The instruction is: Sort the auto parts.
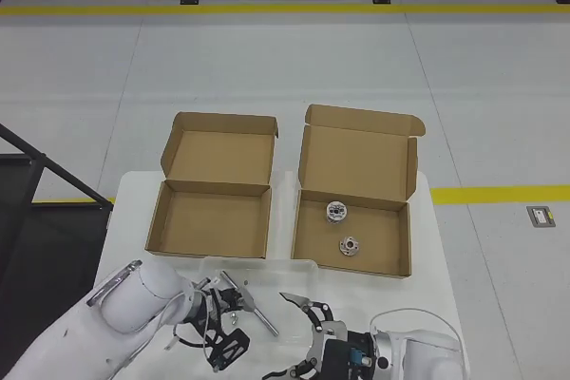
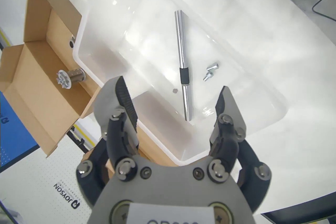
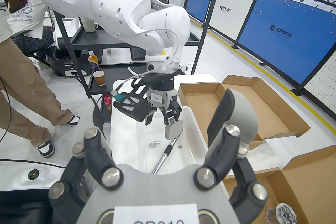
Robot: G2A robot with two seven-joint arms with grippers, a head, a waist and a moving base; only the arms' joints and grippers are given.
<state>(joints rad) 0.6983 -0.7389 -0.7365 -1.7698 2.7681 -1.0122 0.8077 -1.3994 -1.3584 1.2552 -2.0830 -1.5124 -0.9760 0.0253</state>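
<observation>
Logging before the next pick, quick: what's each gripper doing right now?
Left gripper: open, holding nothing.
Right gripper: open, holding nothing.

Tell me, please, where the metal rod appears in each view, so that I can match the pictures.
Top view: the metal rod lies slantwise in the clear tray, between the two arms.
Left wrist view: the rod lies on the tray floor beyond the open jaws, beside two small bolts.
Right wrist view: the rod lies in the tray, close to the left gripper.
Shared landmark: the clear tray.
</observation>
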